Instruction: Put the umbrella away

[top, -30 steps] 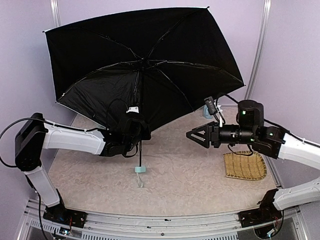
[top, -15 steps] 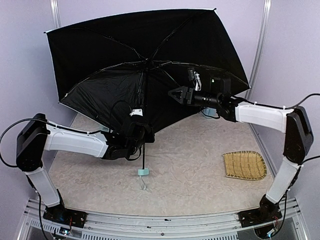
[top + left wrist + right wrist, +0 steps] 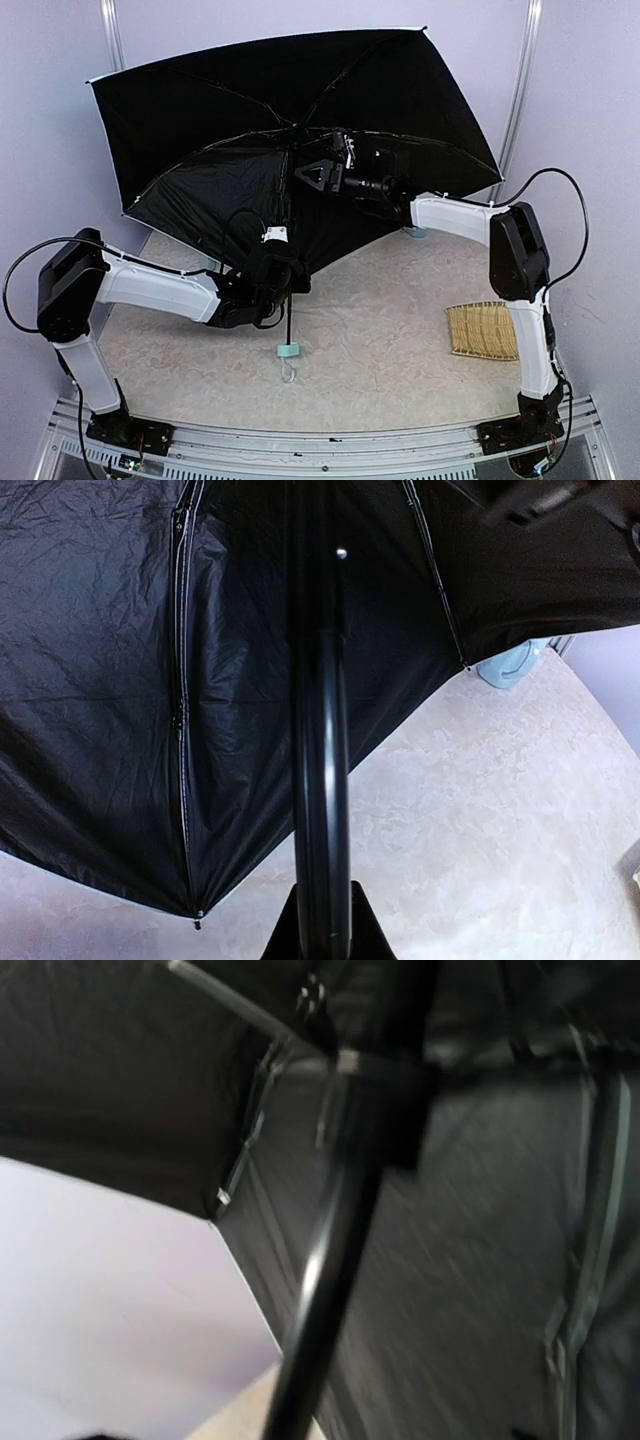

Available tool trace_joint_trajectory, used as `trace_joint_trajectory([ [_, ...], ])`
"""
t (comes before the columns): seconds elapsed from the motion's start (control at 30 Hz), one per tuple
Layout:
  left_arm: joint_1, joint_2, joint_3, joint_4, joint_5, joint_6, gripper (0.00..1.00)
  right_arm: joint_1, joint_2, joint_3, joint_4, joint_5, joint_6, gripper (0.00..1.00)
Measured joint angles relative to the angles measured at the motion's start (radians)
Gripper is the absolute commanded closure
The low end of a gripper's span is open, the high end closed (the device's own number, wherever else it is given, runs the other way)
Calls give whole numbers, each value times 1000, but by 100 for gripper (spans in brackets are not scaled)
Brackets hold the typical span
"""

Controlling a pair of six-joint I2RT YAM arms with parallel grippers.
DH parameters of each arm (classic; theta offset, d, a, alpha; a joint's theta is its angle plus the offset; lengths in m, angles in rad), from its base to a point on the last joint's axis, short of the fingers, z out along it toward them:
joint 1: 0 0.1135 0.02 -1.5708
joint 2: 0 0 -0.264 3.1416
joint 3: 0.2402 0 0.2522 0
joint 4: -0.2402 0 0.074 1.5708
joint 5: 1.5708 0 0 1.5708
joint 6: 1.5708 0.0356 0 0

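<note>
Under umbrella (image 3: pixel 200 120), overhead only: handle (image 3: pixel 288 350), perhaps loop (image 3: pixel 288 372).

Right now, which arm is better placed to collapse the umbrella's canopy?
Right, probably: the right gripper hangs open beside the umbrella shaft, high under the canopy; the left gripper is shut on the shaft low down.

Top view is evenly, diffusely lit; soft shadow is cast below the umbrella (image 3: pixel 200 120). Right wrist view is smeared by motion blur; left wrist view is rendered sharp.
</note>
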Motion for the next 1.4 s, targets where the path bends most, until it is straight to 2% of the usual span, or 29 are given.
trace_joint_trajectory([
  [0.13, -20, 0, -32, 33, -18, 3, 100, 10, 66, 94, 13, -58, 17, 33],
  [0.27, -26, 2, -59, 58, -27, 3, 100, 26, 106, 165, 0, -80, 13, 60],
  [0.33, -26, 6, -62, 63, -31, 5, 100, 28, 107, 167, -5, -74, 17, 70],
  [0.6, -53, 6, -102, 132, -75, 64, 100, 33, 100, 145, 2, -85, 95, 100],
  [0.63, -56, 4, -122, 146, -80, 72, 100, 39, 92, 126, 14, -85, 106, 100],
  [0.67, -59, -3, -137, 154, -82, 76, 95, 42, 86, 112, 23, -87, 113, 100],
  [0.73, -66, -36, -180, 173, -59, 84, 61, 46, 64, 65, 47, -89, 132, 100],
  [0.77, -68, -64, -206, 182, -28, 96, 48, 48, 47, 40, 58, -88, 140, 100],
  [0.8, -71, -91, -228, 191, 2, 108, 38, 50, 30, 19, 62, -84, 141, 100],
  [0.83, -77, -130, -261, 216, 49, 121, 32, 50, 6, -15, 73, -83, 140, 100],
  [0.9, -83, -225, -333, 271, 148, 130, 28, 50, -51, -84, 89, -86, 138, 100],
  [1.0, -77, -321, -402, 356, 264, 132, 28, 55, -138, -163, 103, -90, 128, 100],
  [1.1, -70, -352, -427, 407, 357, 126, 27, 72, -223, -214, 108, -77, 116, 100],
  [1.2, -74, -354, -440, 446, 436, 120, 33, 106, -317, -257, 109, -51, 91, 100],
  [1.33, -78, -354, -447, 479, 476, 97, 48, 144, -408, -272, 95, -14, 56, 100],
  [1.4, -79, -354, -453, 495, 484, 81, 66, 156, -441, -282, 89, -2, 42, 100],
])
